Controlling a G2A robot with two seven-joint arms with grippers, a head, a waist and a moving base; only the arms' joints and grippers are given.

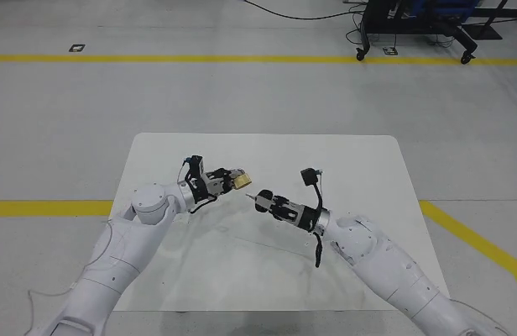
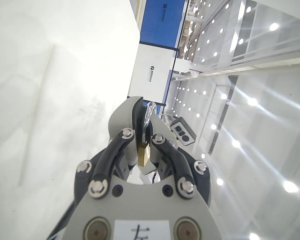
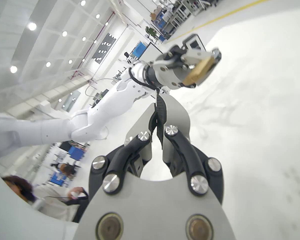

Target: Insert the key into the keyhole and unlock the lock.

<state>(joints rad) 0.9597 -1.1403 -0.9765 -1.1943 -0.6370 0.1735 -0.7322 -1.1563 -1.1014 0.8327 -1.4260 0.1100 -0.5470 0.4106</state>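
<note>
A brass padlock (image 1: pixel 241 179) hangs above the middle of the white table (image 1: pixel 342 160), with my left gripper (image 1: pixel 233 179) shut on it. In the left wrist view the lock's brass body (image 2: pixel 143 156) sits between the fingers and its silver shackle (image 2: pixel 150 112) pokes past their tips. My right gripper (image 1: pixel 260 202) is a short way right of and nearer than the lock, shut on the key (image 1: pixel 251 197), whose thin tip points toward the lock with a small gap between them. The right wrist view has my right gripper (image 3: pixel 159 103) pressed shut and the padlock (image 3: pixel 200 69) ahead in the left gripper (image 3: pixel 190 61).
The table's far and right parts are bare. A dark wheeled cart (image 1: pixel 418 25) stands on the floor beyond the table at the back right. Yellow floor lines (image 1: pixel 200 58) run across behind and beside the table.
</note>
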